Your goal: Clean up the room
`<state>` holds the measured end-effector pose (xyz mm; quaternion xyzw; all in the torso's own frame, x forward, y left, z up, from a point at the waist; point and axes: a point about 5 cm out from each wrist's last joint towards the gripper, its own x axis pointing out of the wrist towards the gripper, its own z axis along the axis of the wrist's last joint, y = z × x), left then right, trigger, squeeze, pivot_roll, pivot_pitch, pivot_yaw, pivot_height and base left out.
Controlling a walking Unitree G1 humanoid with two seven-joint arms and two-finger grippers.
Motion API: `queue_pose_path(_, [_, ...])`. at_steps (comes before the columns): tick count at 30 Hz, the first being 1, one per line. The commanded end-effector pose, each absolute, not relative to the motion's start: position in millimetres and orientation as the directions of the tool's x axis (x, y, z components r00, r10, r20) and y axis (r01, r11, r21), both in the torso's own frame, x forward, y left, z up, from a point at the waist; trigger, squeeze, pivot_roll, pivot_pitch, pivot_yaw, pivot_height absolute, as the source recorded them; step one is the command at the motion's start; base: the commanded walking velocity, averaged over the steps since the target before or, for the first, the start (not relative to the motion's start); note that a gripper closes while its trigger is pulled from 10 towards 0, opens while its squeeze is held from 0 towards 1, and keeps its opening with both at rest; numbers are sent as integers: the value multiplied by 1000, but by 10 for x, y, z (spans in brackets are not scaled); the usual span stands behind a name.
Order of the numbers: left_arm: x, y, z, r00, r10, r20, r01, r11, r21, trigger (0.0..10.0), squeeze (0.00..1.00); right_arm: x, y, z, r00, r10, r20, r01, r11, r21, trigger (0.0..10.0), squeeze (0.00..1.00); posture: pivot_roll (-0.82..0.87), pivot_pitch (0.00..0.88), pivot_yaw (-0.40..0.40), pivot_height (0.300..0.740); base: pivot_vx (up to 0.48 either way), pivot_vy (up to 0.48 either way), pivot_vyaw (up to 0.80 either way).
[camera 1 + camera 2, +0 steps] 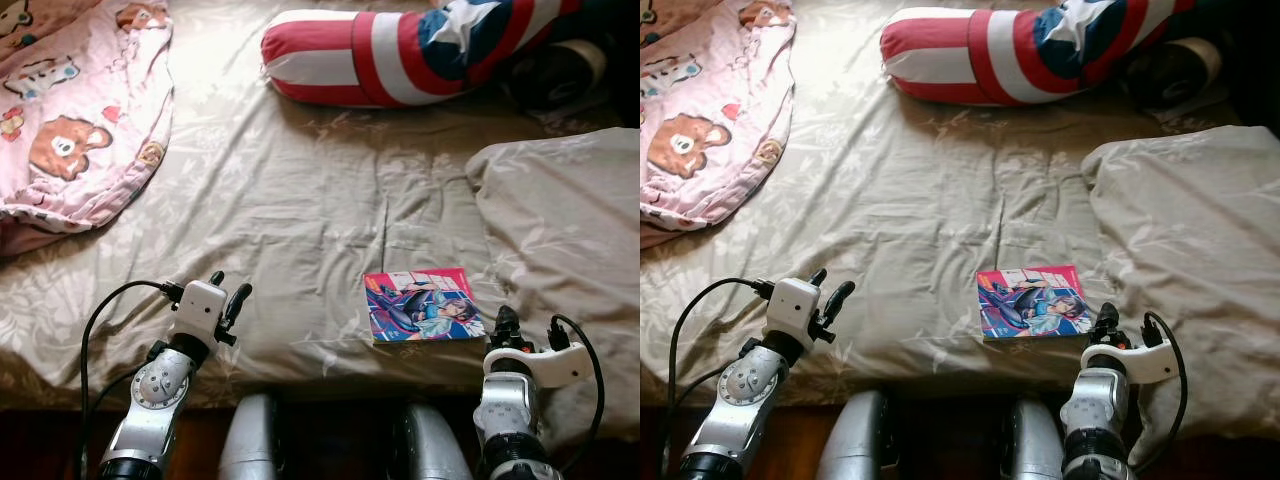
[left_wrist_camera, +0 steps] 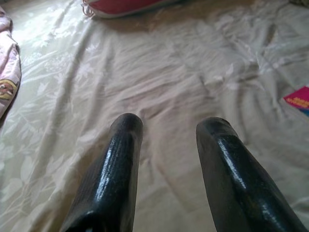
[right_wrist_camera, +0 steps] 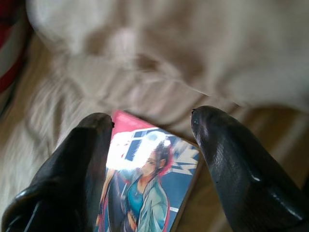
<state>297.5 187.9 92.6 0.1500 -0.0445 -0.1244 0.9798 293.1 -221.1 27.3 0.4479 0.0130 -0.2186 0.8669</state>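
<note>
A: Starting nearest the robot: right gripper (image 1: 507, 322) is at the bed's front edge, just beside the near right corner of the comic book (image 1: 423, 304). Fingers spread, nothing between them; the right wrist view looks at a slant onto the cover between the two pads.

B: Contact with the book?

A: Cannot tell. Close, possibly just off it. Book lies flat, cover up, on the beige sheet (image 1: 300, 200), near the front edge and right of centre.

B: Left side?

A: Left gripper (image 1: 228, 297) hovers over bare sheet at the near left, fingers spread and empty, well apart from the book.

B: Further back?

A: Beige duvet (image 1: 570, 240) bunched on the right, starting just beside the book. Pink bear-print blanket (image 1: 70, 110) crumpled at far left. Red, white and blue star-print bolster (image 1: 400, 50) across the far edge, with a dark item in front of its right end that I cannot identify.

B: Progress estimate?

A: Early, by my reading. Book not yet picked up, bedding unstraightened. Likely step in hand: grasping the book.
</note>
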Motion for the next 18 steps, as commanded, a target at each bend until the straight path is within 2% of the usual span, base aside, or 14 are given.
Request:
queue_pose_path(1, [2965,1914,855,977,-206,46,189,953,237,10000,0,2909,-2163,310,936,-307,-170,338,655,676,10000,0,45,198,5,645,0,0,0])
queue_pose_path(3, [2969,1914,846,981,-188,49,174,962,211,10000,0,2913,-2148,333,947,-280,-159,315,700,641,10000,0,39,195,1,645,0,0,0])
queue_pose_path(4, [2967,1913,823,986,-157,51,147,976,162,10000,0,2920,-2140,384,964,-234,-130,266,798,541,10000,0,32,194,-2,645,0,0,0])
queue_pose_path(5, [2967,1913,823,986,-157,51,147,976,162,10000,0,2920,-2140,384,964,-234,-130,266,798,541,10000,0,32,194,-2,645,0,0,0])
queue_pose_path(6, [2963,1912,798,991,-125,52,119,987,109,10000,0,2922,-2146,442,975,-198,-101,223,877,425,10000,0,25,193,-5,645,0,0,0])
queue_pose_path(7, [2959,1916,784,993,-109,51,105,991,83,10000,0,2925,-2150,476,980,-181,-82,199,903,381,10000,0,22,191,-7,645,0,0,0])
queue_pose_path(12, [2971,1935,741,998,-31,48,31,999,-9,10000,0,2985,-2129,636,997,-75,-16,76,970,231,10000,0,11,166,-23,645,0,0,0])
queue_pose_path(18, [2988,1947,748,998,1,55,1,999,-42,10000,0,2954,-2036,617,1000,12,-26,-8,988,156,10000,0,7,152,-31,645,0,0,0])
